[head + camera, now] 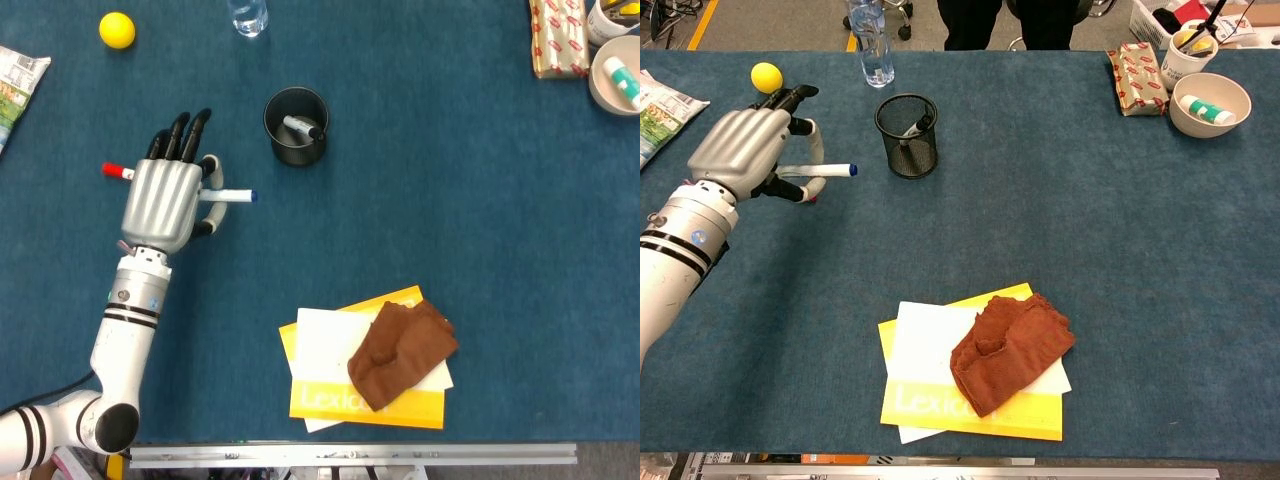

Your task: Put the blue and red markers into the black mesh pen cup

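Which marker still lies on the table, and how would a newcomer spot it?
Start at the robot's left hand on the left side of the blue table. The red marker lies flat under that hand, its red cap poking out on the far-left side. Unlike the blue marker pinched in the hand, it rests on the cloth.

Bright, even light from overhead; shadows are soft and short, one tucked just beneath the left hand [165,200]. Both views are sharp, with a mild sheen on the hand's silver back and no blur
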